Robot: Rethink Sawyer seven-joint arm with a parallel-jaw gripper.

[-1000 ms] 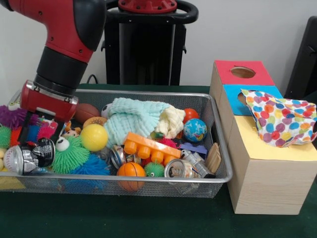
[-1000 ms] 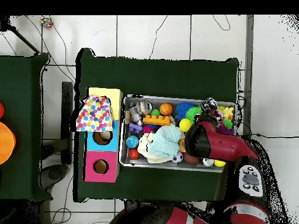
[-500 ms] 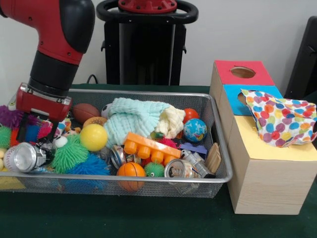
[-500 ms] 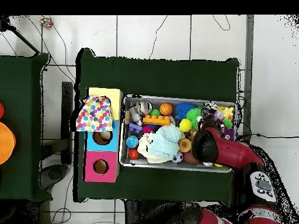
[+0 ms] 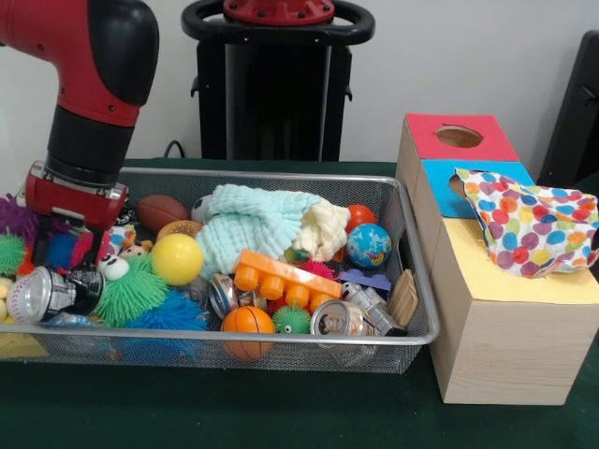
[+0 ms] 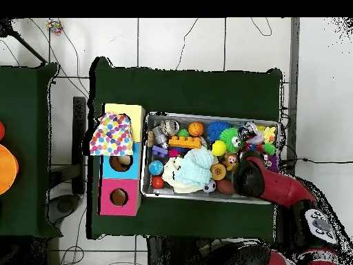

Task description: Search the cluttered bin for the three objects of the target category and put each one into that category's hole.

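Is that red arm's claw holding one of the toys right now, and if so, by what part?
It cannot be told. The claw is sunk among the spiky toys at the end of the wire bin, beside a crushed can, and its tips are hidden.

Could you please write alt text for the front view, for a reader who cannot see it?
A red and black robot arm reaches down into the left end of a wire mesh bin crowded with toys, balls, cans and a pale cloth. Beside the bin stands a wooden box with red, blue and yellow tops, partly covered by a polka-dot cloth.

The end effector point(image 5: 58, 245) sits buried among toys, its fingers spread apart; the wire bin point(image 5: 281, 342) is cropped at left.
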